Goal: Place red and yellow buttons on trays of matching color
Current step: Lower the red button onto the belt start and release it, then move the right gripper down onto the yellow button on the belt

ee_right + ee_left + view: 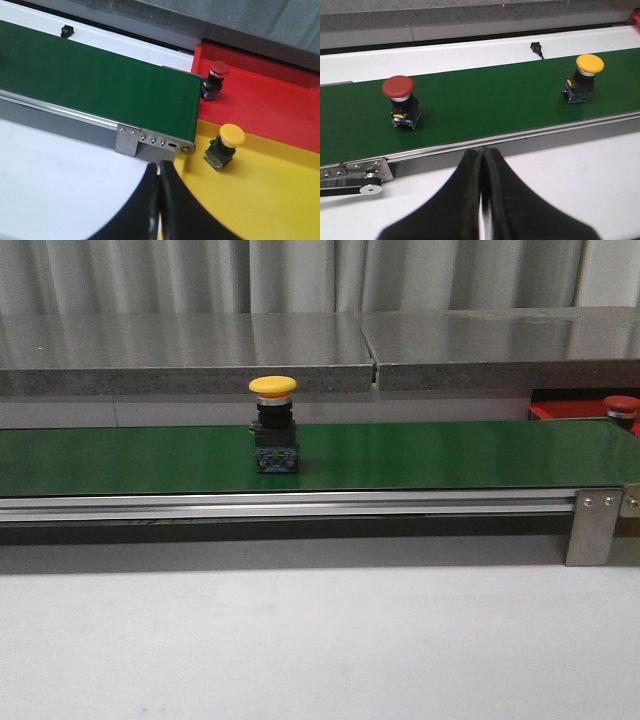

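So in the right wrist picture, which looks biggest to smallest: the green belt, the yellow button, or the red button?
1. Green conveyor belt, biggest by far.
2. Yellow mushroom-cap button.
3. Red mushroom-cap button, though it sits farther from the camera, so the two buttons may really match.

**Open belt, few obstacles**

A yellow button (273, 425) is standing upright on the green belt (450, 455) left of centre in the front view, with bare belt stretching to both sides of it. In the left wrist view a red button (400, 101) is sitting well apart from it, leaving wide room between. The white tabletop (320, 640) is lying open across the lower frame. A metal bracket (592, 527) is jutting up at the lower right of the belt. A grey ledge (300, 350) is running behind, across the upper frame. In the right wrist view, one button is standing in the red tray (270, 102) and one in the yellow tray (260, 200), each near the belt end, the remaining floor lying bare.
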`<move>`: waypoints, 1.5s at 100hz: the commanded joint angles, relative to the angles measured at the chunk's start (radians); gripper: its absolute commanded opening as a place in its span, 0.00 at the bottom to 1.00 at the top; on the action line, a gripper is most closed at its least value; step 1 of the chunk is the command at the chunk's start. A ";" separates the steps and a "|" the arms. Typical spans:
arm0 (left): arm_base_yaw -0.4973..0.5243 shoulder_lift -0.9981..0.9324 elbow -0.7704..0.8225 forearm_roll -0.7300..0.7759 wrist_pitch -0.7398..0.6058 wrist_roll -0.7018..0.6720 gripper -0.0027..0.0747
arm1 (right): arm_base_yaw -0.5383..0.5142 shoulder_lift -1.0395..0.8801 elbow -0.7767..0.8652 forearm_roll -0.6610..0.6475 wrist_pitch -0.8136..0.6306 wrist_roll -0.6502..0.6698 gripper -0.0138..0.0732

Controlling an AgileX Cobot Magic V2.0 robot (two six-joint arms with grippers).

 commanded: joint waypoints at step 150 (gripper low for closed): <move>-0.009 -0.048 0.004 -0.086 -0.054 0.000 0.01 | 0.051 0.327 -0.258 0.044 0.011 -0.006 0.09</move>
